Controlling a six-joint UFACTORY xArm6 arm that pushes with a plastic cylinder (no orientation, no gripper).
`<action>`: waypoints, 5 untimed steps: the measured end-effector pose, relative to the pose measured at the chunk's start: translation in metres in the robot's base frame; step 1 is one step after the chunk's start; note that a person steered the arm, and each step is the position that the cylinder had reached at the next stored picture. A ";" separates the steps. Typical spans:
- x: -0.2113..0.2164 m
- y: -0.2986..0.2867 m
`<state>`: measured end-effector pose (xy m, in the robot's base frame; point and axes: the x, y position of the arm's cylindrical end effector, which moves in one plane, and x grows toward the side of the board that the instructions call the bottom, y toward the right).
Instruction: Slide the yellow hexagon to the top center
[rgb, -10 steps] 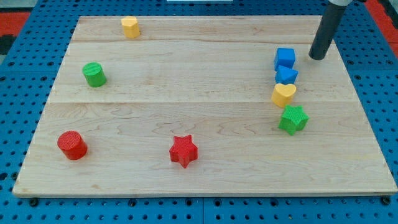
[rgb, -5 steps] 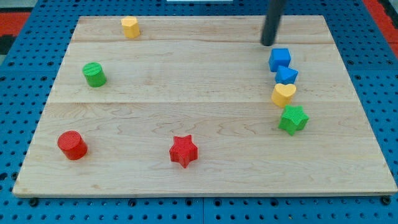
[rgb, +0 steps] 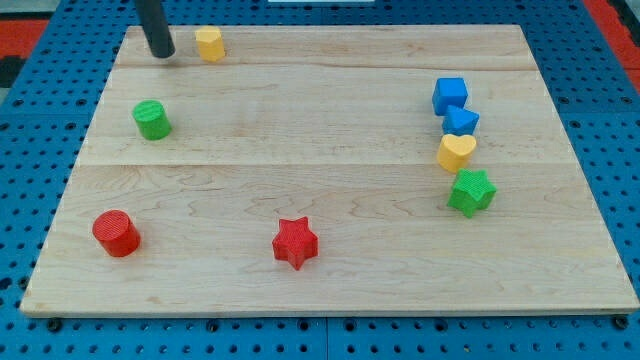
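The yellow hexagon (rgb: 209, 44) sits near the board's top edge, left of centre. My tip (rgb: 161, 54) rests on the board just left of the yellow hexagon, a small gap apart. The dark rod rises from it out of the view's top.
A green cylinder (rgb: 152, 120) stands at the left, a red cylinder (rgb: 116, 233) at the lower left, a red star (rgb: 295, 243) at the bottom centre. At the right a blue cube (rgb: 451, 96), a blue block (rgb: 460, 122), a yellow heart (rgb: 456, 152) and a green star (rgb: 471, 192) form a column.
My tip has swept from the board's top right across to the top left, ending beside the yellow hexagon. The blue cube shifted slightly left early on. Other blocks have not moved.
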<state>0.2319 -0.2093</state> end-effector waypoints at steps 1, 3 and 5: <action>-0.005 0.053; -0.003 0.167; -0.025 0.235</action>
<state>0.2072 0.0261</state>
